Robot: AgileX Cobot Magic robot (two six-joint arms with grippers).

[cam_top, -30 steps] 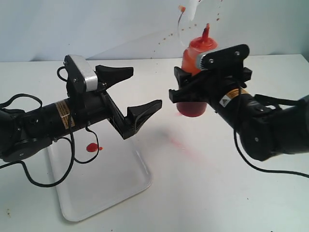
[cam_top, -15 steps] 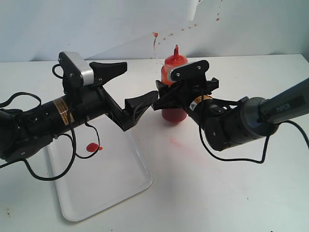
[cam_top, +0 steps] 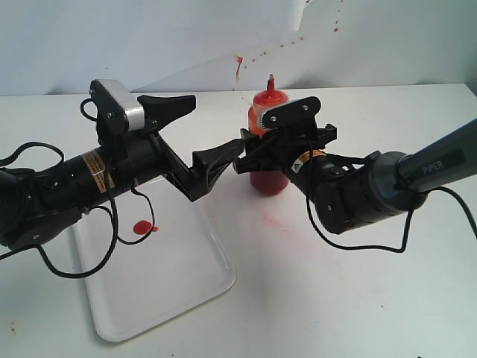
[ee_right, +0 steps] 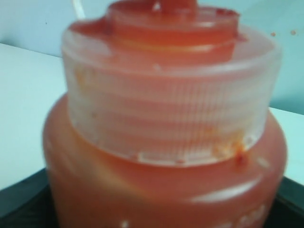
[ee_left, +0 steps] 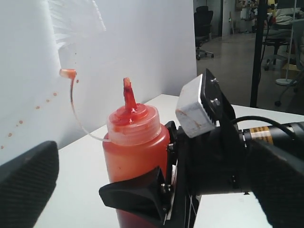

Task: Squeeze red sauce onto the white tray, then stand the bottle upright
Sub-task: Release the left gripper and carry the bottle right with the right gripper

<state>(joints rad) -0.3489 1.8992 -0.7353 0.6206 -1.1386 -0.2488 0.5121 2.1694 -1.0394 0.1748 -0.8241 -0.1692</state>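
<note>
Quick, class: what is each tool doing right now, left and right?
Left tool: open, holding nothing.
Right tool: closed on the upright bottle.

Left claw (cam_top: 218, 123) open beside bottle (cam_top: 270, 181)

Bright, even room light; no hard glare.
Exterior view is sharp, with faint soft shadows on the table (cam_top: 335, 298). Right wrist view is blurred throughout, the bottle (ee_right: 166, 142) far too close to focus. Left wrist view's foreground is soft.
</note>
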